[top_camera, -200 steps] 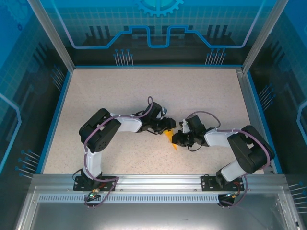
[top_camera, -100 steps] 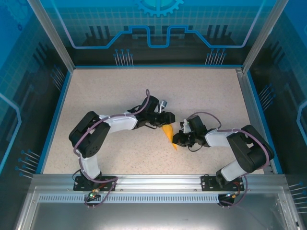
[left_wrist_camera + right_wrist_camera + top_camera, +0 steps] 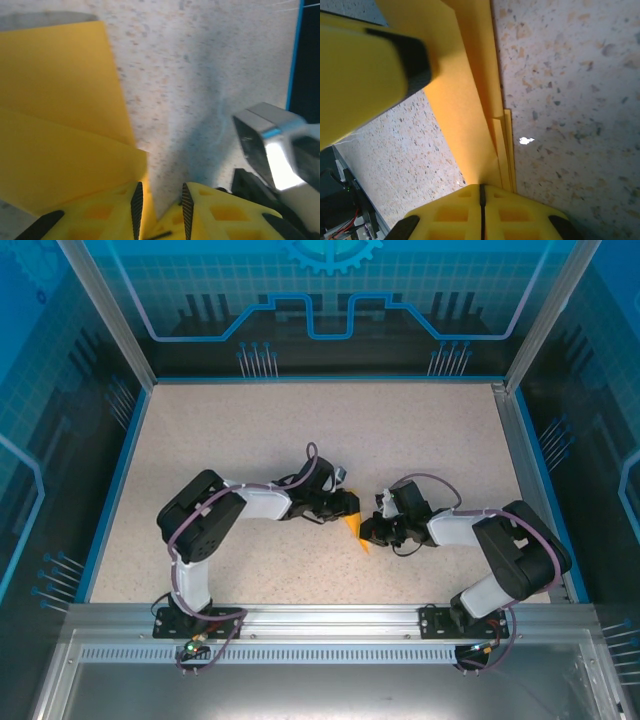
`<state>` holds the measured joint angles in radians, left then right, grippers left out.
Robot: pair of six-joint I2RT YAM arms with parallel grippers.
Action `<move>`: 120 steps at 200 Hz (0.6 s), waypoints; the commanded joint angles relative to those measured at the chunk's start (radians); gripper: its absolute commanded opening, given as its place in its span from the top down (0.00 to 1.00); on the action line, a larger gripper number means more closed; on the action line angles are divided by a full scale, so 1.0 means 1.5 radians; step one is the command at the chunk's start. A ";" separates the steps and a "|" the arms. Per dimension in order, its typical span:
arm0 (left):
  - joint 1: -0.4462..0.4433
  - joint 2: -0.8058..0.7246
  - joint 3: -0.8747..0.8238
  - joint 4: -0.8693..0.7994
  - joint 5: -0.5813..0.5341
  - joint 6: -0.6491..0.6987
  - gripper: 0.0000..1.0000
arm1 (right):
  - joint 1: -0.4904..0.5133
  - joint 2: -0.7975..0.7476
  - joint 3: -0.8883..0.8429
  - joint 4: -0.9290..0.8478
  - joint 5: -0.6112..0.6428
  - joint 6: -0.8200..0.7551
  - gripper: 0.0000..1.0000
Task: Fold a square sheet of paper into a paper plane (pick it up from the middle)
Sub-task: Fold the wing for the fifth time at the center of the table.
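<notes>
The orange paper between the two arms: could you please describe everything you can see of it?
The paper is thin, plain orange-yellow, folded into a narrow pointed shape with stacked layers along one straight edge. It sits near the middle of the speckled table, between both arms. The right claw is shut on its layered edge. The left claw is slightly open, with a corner of the paper reaching into the gap.
</notes>
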<state>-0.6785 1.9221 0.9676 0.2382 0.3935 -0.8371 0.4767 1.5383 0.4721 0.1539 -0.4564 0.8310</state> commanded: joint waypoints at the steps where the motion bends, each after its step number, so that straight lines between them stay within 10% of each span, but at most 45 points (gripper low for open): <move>1: 0.010 0.027 0.016 -0.007 -0.044 0.015 0.71 | -0.005 0.042 -0.031 -0.101 0.063 -0.004 0.93; 120: 0.092 0.050 0.058 -0.063 -0.055 0.076 0.69 | -0.006 0.046 -0.033 -0.132 0.060 -0.030 0.95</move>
<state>-0.5762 1.9667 1.0176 0.2157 0.3706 -0.7860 0.4747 1.5433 0.4725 0.1509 -0.4622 0.8120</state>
